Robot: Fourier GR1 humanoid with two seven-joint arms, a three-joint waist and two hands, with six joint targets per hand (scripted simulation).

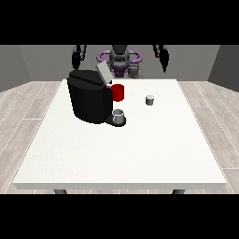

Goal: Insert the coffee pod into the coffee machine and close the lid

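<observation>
A black coffee machine [88, 98] stands on the left half of the white table [126, 149], its grey lid [103, 73] tilted up and open. A small grey coffee pod [149, 100] sits on the table to the machine's right. A grey cup [119, 116] rests on the machine's base at its front. The hand at the view's left [77, 57] hangs raised behind the machine, apart from it. The hand at the view's right [163, 57] is raised above the table's far edge, well behind the pod. Neither hand holds anything.
The machine's red pod holder juts from its right side, above the grey cup. The robot's torso [119, 59] is behind the table's far edge. Wooden floor surrounds the table.
</observation>
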